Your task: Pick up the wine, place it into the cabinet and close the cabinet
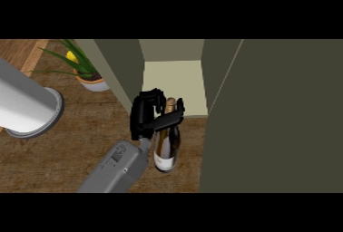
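A big dark cabinet door (275, 118) fills the right side of the frame, from top to bottom. It stands open. Left of it, at the top middle, is the cabinet (117, 77) itself, with a pale shelf (175, 81) showing inside.

The wooden counter (67, 158) covers the lower left part of the frame. It is brown with a wavy grain.

At the far left sits a large white and grey round thing (26, 106) (it looks like a wide tube lying at a slant, with a grey rim at its end).

One grey forearm (115, 170) comes up from the bottom middle of the frame. At its end is the black hand (144, 115); I cannot tell for sure which arm it is, but it comes in left of center. Its fingers and thumb are curled around the wine bottle (166, 152), gripping it near the neck.

The wine bottle is dark with a pale label low down and a tan top. It is in the middle of the frame, right in front of the open cabinet, with its top near the front edge of the shelf.

In the upper left is a small plant (80, 61) with long green leaves and a bit of yellow, in a white pot (94, 84).
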Available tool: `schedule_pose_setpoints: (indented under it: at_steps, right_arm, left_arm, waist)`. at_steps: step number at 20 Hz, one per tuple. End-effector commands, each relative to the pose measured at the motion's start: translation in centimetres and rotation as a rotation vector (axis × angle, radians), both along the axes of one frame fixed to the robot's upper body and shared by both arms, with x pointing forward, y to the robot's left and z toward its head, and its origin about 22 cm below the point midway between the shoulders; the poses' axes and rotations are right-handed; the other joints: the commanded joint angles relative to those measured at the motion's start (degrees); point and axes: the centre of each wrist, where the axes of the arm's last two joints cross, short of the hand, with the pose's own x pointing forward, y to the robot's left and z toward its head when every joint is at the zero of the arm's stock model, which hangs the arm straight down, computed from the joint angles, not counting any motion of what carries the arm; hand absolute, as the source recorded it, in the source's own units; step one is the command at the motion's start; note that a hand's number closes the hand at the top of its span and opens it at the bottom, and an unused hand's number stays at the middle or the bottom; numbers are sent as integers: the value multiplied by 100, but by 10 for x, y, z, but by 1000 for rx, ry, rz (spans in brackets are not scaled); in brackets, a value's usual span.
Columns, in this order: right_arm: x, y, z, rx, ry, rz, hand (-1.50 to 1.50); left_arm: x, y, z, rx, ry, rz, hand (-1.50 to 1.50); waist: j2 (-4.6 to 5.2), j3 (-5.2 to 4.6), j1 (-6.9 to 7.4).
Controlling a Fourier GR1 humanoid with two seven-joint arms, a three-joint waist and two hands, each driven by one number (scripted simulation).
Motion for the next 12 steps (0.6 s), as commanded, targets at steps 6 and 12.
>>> schedule_pose_setpoints:
  at_steps: [6,12]
  right_arm:
    - [-37,-10,21,92,-38,56,-150]
    - [-45,-13,34,54,-34,70,-150]
  left_arm:
    - [5,0,-29,-45,5,35,150]
    - [24,-3,-21,-74,39,40,150]
  waist:
    - [-1,3,-50]
    - [0,0,-42]
